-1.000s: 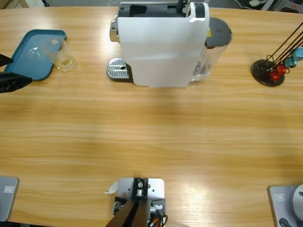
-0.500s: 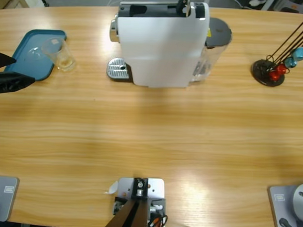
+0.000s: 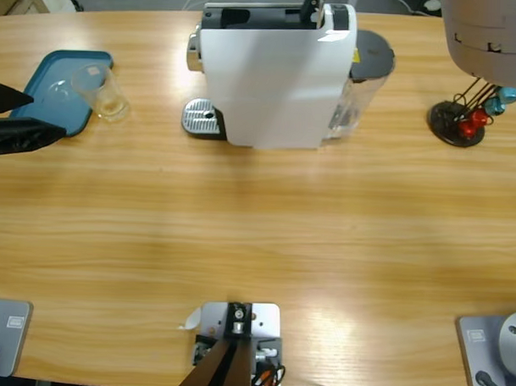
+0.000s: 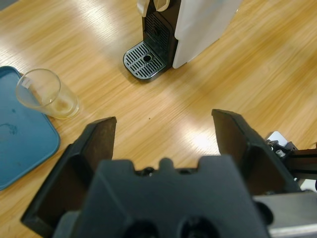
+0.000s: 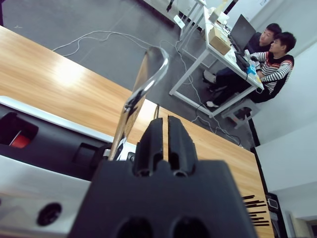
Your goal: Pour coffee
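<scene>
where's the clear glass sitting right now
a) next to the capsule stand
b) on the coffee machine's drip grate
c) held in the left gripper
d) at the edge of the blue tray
d) The clear glass stands at the right edge of the blue tray, left of the coffee machine, whose drip grate is bare. The left gripper is open and holds nothing.
</scene>
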Controlling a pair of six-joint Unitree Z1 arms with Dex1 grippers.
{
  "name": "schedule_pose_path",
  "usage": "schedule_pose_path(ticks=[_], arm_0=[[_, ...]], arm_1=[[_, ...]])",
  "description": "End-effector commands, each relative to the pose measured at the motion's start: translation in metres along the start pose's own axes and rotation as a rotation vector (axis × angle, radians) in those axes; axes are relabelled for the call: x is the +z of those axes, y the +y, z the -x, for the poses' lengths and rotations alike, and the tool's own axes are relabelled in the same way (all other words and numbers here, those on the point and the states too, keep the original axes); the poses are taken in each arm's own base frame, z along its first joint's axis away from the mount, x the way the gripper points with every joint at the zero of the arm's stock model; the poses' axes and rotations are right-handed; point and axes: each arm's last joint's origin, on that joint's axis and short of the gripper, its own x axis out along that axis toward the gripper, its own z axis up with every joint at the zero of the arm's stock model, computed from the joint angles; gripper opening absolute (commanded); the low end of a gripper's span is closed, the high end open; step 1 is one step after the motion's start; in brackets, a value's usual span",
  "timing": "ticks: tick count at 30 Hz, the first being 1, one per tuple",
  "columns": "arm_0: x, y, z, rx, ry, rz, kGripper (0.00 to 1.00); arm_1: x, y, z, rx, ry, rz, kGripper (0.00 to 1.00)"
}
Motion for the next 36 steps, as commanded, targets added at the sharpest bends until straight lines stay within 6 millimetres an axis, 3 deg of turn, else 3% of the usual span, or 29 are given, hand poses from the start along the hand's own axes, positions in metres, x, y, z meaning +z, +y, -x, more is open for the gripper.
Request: schedule_pose_path(ticks=[1,7,18,36], arm_0=[[-0.008,-0.001,-0.016,-0.01,0.062,-0.02,0.812],[-0.009,-0.001,-0.015,-0.01,0.061,-0.02,0.812],[-0.008,-0.001,-0.019,-0.016,0.073,-0.023,0.812],[-0.007,-0.002,-0.018,-0.015,0.068,-0.024,0.812]], arm_1=[[0.002,0.024,-0.01,-0.017,0.009,0.116,0.0],[0.013,0.027,-0.012,-0.041,-0.003,0.156,0.0],[0.01,0.033,-0.017,-0.044,0.005,0.177,0.0],[0.011,0.069,-0.036,0.0,0.022,0.255,0.0]])
